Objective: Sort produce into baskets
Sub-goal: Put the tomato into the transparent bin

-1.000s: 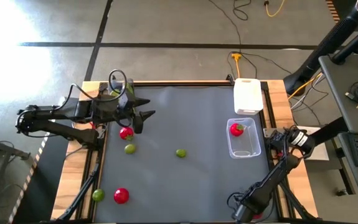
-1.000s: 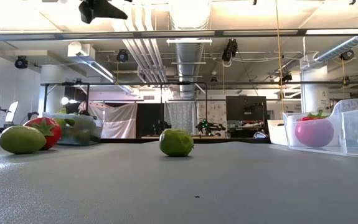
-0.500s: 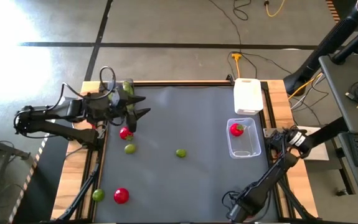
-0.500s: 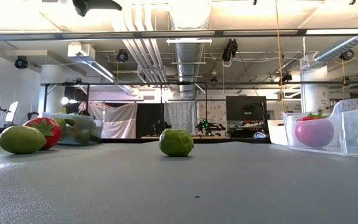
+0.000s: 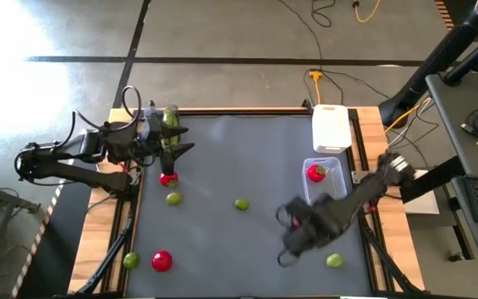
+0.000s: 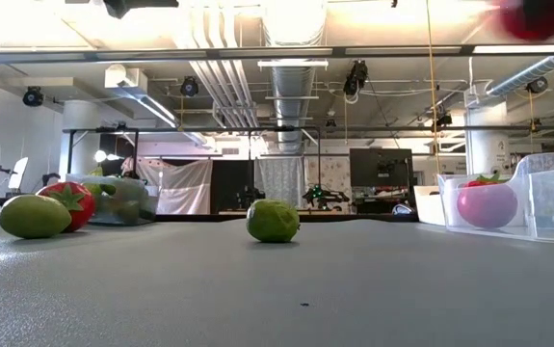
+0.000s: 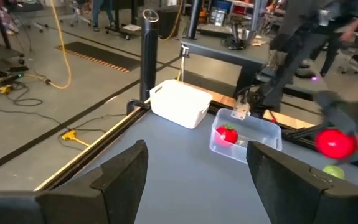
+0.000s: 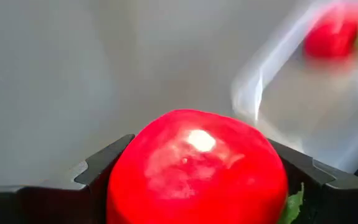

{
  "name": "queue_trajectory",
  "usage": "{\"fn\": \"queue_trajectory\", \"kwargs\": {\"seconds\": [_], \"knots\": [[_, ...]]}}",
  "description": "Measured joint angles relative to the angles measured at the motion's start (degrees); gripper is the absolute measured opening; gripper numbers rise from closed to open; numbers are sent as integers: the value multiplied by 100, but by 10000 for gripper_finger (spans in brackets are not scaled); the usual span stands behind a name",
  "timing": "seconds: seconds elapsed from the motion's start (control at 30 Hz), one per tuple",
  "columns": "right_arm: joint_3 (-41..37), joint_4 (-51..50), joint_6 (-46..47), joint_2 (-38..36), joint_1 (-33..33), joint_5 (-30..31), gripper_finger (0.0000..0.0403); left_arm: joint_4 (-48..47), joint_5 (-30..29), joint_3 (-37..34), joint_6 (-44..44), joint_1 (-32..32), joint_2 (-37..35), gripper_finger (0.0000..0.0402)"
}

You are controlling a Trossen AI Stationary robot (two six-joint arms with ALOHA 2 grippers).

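Note:
My right gripper (image 5: 290,235) is shut on a red tomato (image 8: 197,168) above the table's near middle-right; the tomato also shows in the left wrist view (image 7: 335,142) and high in the low view (image 6: 539,15). My left gripper (image 5: 180,155) is open and empty above the far left, over a tomato (image 5: 168,177) and a lime (image 5: 173,198). Another lime (image 5: 241,203) lies mid-table. A clear bin (image 5: 328,199) holds one tomato (image 5: 315,173). A white bin (image 5: 332,127) stands behind it. A bin with green pieces (image 6: 120,199) stands far left. My right gripper pinches the tomato between its two fingers (image 8: 104,171), one on each of two opposite sides (image 8: 126,180). Its green top (image 8: 294,208) points off to one side. The tomato is lifted well clear of the table.
A lime (image 5: 334,261) lies near the table's near right corner. A tomato (image 5: 161,261) and a lime (image 5: 130,261) lie at the near left. The middle of the grey mat (image 5: 239,158) holds a lime.
My right arm has swung from the near right edge up and toward the table's middle, carrying the tomato clear of the table; a lime now shows where the arm was. My left gripper has gone up and a little toward the table's left edge.

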Motion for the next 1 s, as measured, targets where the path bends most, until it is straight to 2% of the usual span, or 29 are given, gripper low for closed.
{"fn": "queue_trajectory", "kwargs": {"seconds": [0.07,0.13,0.23,0.33,0.43,0.57,0.73,0.87,1.0], "knots": [[-327,174,32,-410,-284,757,289,18,231,0,-98,-4,-8,256],[-725,-46,23,-731,-609,947,289,41,518,0,-240,-6,-41,256],[-1599,2,18,-1211,-987,930,289,34,918,0,-458,-27,-73,256],[-2580,763,146,-1848,-1328,755,289,-3,1216,-7,-618,-110,-79,256],[-3538,1520,522,-2304,-1630,701,289,-5,1261,-11,-685,-214,-64,256],[-4463,1909,1294,-2738,-1974,577,290,-4,1243,-11,-787,-267,18,256],[-5133,2884,1205,-2854,-2253,324,290,160,1204,-12,-811,-267,181,256],[-5389,2892,1209,-2696,-2359,98,299,301,1207,-15,-876,-267,297,256],[-5395,2962,1147,-2621,-2352,108,333,313,1207,-17,-926,-267,360,256]]}}
